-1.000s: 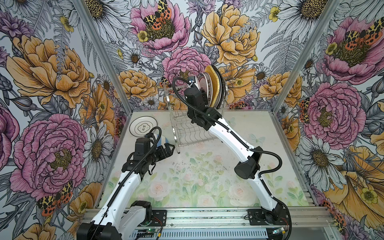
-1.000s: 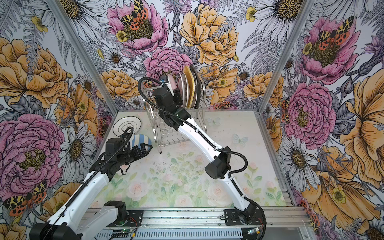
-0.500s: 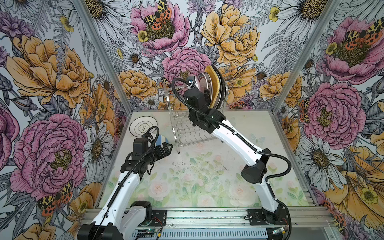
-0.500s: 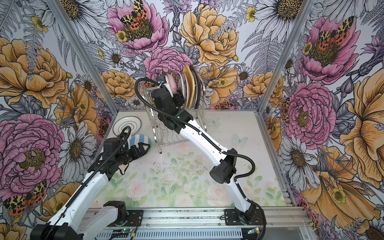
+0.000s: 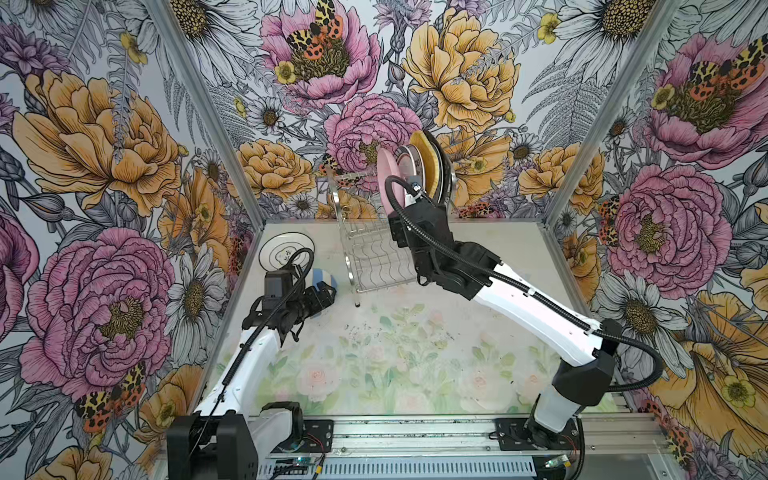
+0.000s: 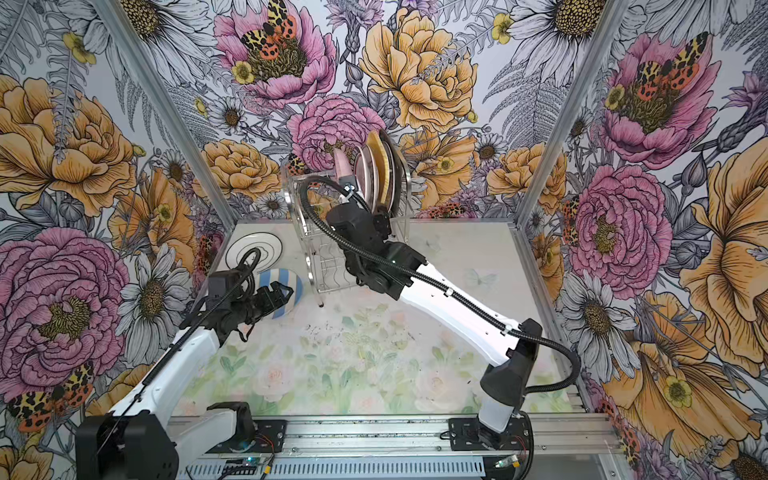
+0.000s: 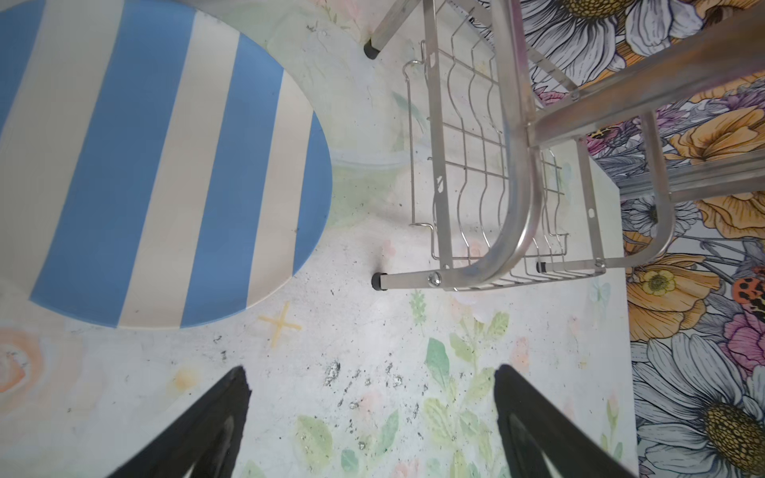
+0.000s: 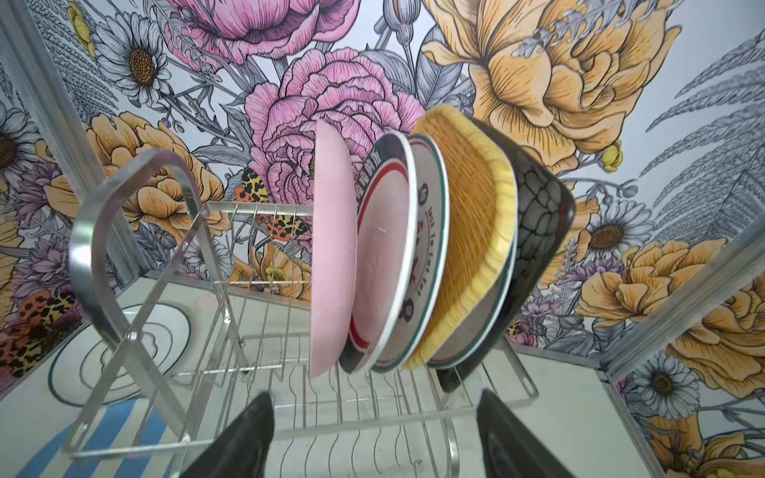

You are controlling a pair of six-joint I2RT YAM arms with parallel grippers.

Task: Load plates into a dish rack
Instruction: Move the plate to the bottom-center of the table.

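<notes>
Pinching the rim of the blue-striped plate (image 7: 157, 165) wants the spread, empty left gripper (image 7: 370, 372) lower; right gripper (image 8: 375, 395) likewise spread, empty.

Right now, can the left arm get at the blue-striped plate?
Probably yes. The left gripper hangs open close to the blue-striped plate, which lies on the table with nothing on it. The dish rack stands apart from it. Pinching its low rim may be awkward.
</notes>
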